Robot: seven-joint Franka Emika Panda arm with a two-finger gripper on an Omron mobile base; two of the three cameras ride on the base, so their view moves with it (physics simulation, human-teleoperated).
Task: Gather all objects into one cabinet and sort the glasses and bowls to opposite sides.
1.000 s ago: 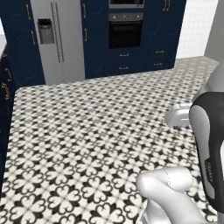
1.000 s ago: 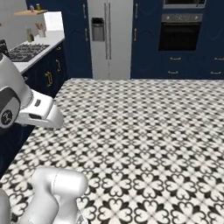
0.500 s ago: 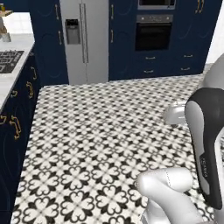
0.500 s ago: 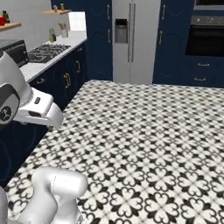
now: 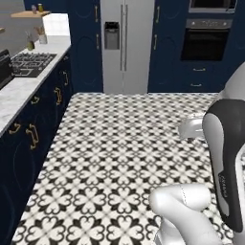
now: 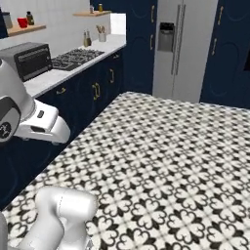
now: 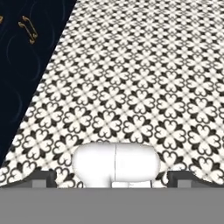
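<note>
You're out on the tiled floor (image 5: 119, 143); the red cup (image 6: 22, 22) sits far off on a wall shelf (image 6: 24, 29). The tool (image 7: 114, 183) looks spread and empty. Driving closer, you could clip the base cupboards (image 6: 93, 93).

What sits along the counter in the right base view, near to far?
Toaster oven → stovetop → utensil holder at the far end of the counter, with the fridge beyond it.
</note>
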